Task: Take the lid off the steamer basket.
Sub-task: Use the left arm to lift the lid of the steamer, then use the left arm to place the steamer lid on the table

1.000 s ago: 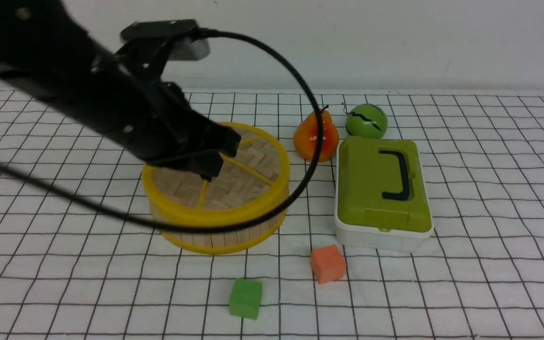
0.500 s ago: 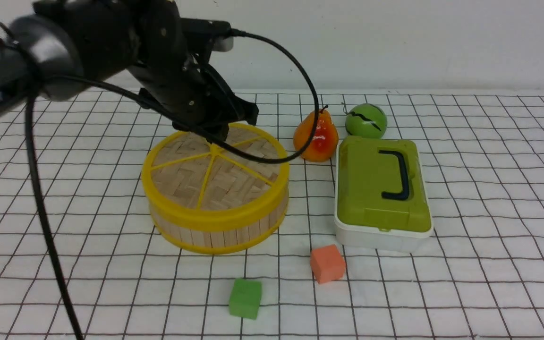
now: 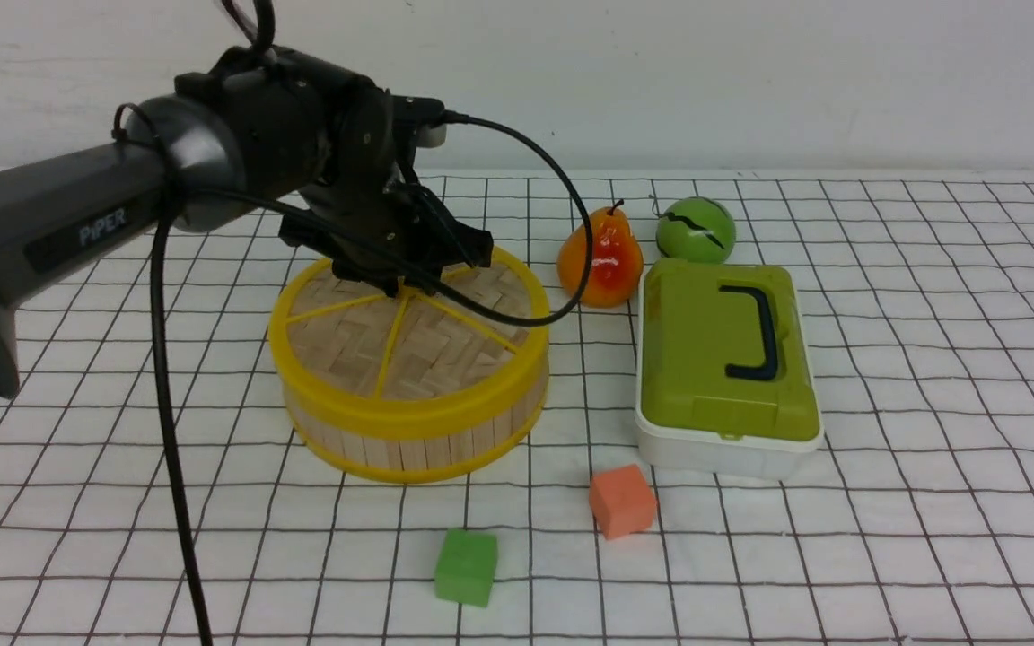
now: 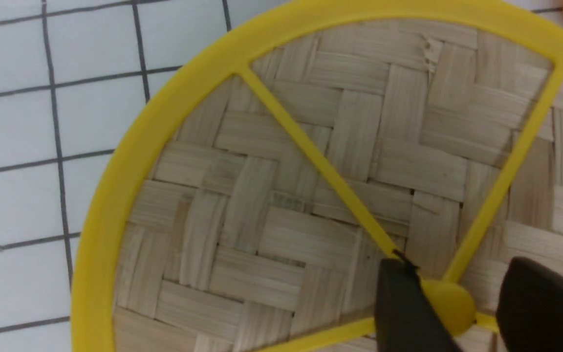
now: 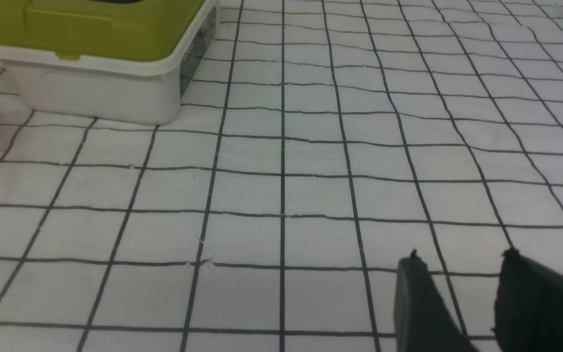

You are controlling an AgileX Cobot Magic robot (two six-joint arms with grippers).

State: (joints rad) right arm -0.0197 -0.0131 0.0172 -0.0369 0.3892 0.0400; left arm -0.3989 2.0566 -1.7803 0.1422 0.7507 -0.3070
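The left arm (image 3: 59,220) has swung forward and lower over the lid since the frame before, its left gripper (image 3: 436,278) dropping back down to the hub; the basket and everything else on the table sit where they were.

The lid (image 3: 328,354) lies flat on the steamer basket (image 3: 414,453), its yellow rim all the way round. On the basket's right, the pear (image 3: 602,260) stands near the rim with a narrow strip of table between, and the green ball (image 3: 696,231) sits just past it, behind the green-topped box (image 3: 723,359). A wider gap runs between basket and box. Nearer the robot, the orange block (image 3: 623,501) is close to the box's front corner, and the green block (image 3: 467,567) lies in front of the basket, clear of it. Beyond the box, to the right, the gridded table (image 3: 948,404) is bare.

The left arm reaches in from the left, bending down at the wrist, a black cable looping out over the lid. Its fingers are spread, one either side of the yellow knob (image 4: 450,305); I can't tell whether they touch it. Over on the right, the right gripper (image 5: 462,303) has its fingers apart above bare table, pinching nothing.
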